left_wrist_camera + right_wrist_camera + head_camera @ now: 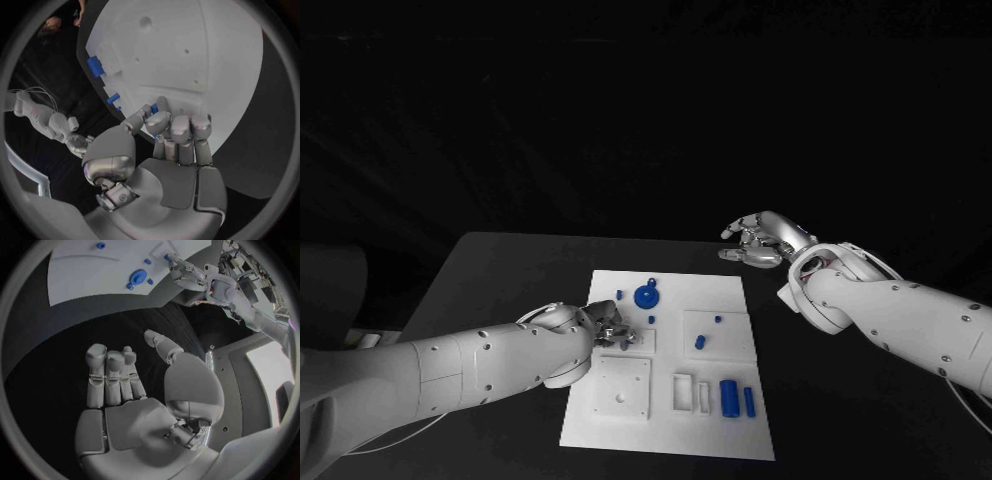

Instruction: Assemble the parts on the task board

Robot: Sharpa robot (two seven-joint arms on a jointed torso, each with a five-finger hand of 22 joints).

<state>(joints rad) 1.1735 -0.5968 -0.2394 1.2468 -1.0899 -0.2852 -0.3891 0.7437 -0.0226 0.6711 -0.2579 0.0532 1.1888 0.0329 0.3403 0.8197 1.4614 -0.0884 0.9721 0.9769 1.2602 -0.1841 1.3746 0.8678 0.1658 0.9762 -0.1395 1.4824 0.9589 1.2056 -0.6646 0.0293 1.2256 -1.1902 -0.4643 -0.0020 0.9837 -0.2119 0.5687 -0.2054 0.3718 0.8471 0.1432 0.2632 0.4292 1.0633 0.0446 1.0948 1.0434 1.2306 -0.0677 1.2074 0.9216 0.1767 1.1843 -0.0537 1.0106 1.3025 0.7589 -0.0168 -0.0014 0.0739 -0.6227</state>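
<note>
Black table: left hand pinches blue part over task board; right hand spread, empty.

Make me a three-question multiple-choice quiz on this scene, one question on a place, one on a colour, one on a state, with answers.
1. Where is the right robot hand?
A. Pressed on the middle of the task board
B. Over the black table, off the board's far right corner
C. Resting on the round disc

2. What colour is the round disc on the board?
A. Red
B. Blue
C. Green

3. What is the left robot hand doing?
A. Pinching a small blue part at the board's left side
B. Lying flat and empty beside the board
C. Gripping the other arm

Answers: 1 B, the head view shows it off the board, holding nothing. 2 B, the disc is blue on the white board. 3 A, the left wrist view shows blue between its fingertips.
</note>
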